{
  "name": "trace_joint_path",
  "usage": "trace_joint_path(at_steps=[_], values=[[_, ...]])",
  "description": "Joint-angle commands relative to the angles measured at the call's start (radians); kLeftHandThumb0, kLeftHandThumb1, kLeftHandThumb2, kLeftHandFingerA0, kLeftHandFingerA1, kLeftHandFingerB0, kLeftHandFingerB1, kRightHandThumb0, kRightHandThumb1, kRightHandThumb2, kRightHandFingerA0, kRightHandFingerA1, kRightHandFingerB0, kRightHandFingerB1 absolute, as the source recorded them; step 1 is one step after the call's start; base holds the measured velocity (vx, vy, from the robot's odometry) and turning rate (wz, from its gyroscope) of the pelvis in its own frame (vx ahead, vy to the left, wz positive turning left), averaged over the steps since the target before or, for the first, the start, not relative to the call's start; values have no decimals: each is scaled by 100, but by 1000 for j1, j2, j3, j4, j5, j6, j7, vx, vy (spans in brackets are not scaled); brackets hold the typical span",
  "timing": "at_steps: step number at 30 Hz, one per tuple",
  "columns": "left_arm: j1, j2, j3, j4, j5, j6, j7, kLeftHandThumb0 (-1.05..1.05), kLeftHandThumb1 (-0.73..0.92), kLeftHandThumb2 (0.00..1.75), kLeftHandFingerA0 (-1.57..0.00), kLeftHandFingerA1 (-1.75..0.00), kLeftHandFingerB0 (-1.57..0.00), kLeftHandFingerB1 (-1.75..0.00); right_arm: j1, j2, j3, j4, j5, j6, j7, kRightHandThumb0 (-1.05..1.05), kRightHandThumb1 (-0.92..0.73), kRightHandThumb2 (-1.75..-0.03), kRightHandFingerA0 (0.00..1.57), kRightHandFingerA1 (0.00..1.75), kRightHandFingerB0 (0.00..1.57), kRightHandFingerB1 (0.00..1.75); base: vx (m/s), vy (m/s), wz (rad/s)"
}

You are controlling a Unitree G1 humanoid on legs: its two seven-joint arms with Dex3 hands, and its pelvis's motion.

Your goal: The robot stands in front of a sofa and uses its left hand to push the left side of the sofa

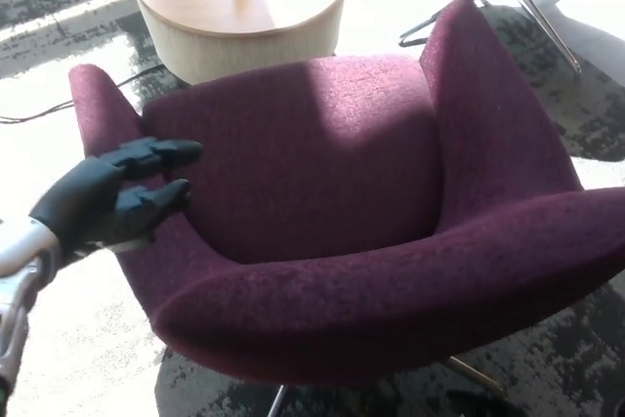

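Head view: our left hand (pixel 103 200) is moving left over the sofa (pixel 322 192)'s left arm, fingers (pixel 161 151) loosely spread, holding nothing; we should push flat and steadily sideways.

Two sofas (pixel 342 192), one round table (pixel 234 17), one hand (pixel 107 197)

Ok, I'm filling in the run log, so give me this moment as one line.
left hand: open, at sofa's left armrest | right hand: not in view | push: contact unclear
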Motion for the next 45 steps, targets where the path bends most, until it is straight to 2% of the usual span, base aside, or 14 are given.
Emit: trace_joint_path(at_steps=[1, 3, 6, 8, 9, 14, 15, 21, 26, 28, 29, 43, 44, 45], values=[[13, 32, 85, 20, -44, -43, 18, -36, 52, 110, -2, -49, 0, -47, -2, -8, -5, 1, 11, -3, 5, -61, -67, -61, 75, 46, 66, 42, 0, 0, 0], [47, 48, 131, 45, -60, -89, -2, -75, 92, 72, -12, -34, -10, -24, -1, -9, -2, 7, 5, -5, -2, -62, -67, -61, 76, 46, 66, 42, 0, 0, 0], [77, 53, 165, 74, -69, -122, -15, -78, 74, 111, 0, -40, -12, -30, 0, -9, 0, 14, 1, 1, -10, -62, -66, -61, 76, 45, 68, 43, 0, 0, 0], [127, 23, 214, 74, -107, -116, 6, -79, 91, 68, -10, -32, -10, -23, 4, -2, -6, 17, 8, -3, -7, -61, -66, -61, 77, 46, 67, 43, 0, 0, 0], [143, 17, 221, 77, -108, -132, 8, -80, 75, 109, -5, -45, -11, -33, 6, -2, -5, 16, 7, -4, -8, -61, -66, -61, 79, 46, 67, 43, 0, 0, 0], [235, -4, 249, 114, -117, -174, -13, -76, 92, 69, -13, -34, -11, -25, 17, -1, -4, 10, 8, -6, 0, -61, -66, -61, 82, 47, 68, 42, 0, 0, 0], [243, -9, 253, 122, -118, -180, -11, -73, 73, 110, -8, -47, -4, -37, 16, -1, -6, 13, 9, -7, 2, -60, -66, -62, 80, 45, 67, 42, 0, 0, 0], [330, -59, 296, 206, -151, -240, 6, -76, 92, 71, -12, -35, -11, -26, 26, -7, -8, 20, 4, -18, 11, -63, -66, -62, 78, 44, 66, 42, 0, 0, 0], [411, -92, 350, 309, -211, -271, -25, -36, 55, 112, -3, -50, 0, -48, 48, 0, 1, 21, -6, -24, -6, -60, -67, -61, 79, 45, 68, 43, 0, 0, 0], [448, -105, 357, 345, -210, -291, -24, -82, 75, 108, -18, -51, -2, -39, 56, 0, 5, 28, -10, -20, -7, -61, -68, -62, 79, 45, 66, 42, 0, 0, 0], [457, -106, 358, 371, -210, -299, -34, -36, 53, 111, -2, -49, 0, -47, 59, 0, 6, 30, -11, -25, -3, -62, -67, -61, 80, 46, 67, 42, 0, 0, 9], [533, -148, 361, 474, -181, -406, 76, -35, 54, 111, -2, -49, 0, -47, 85, 4, 28, 45, -26, -38, -11, -64, -67, -61, 79, 44, 66, 42, 0, 0, 1], [532, -145, 356, 488, -175, -411, 78, -76, 92, 69, -17, -35, -12, -27, 86, 5, 29, 43, -25, -43, -10, -65, -66, -61, 79, 45, 66, 42, 0, 0, 0], [538, -147, 350, 490, -172, -408, 74, -36, 54, 111, -2, -49, 0, -47, 84, 8, 26, 42, -20, -35, -11, -63, -65, -61, 81, 46, 69, 43, 0, 0, 0]])
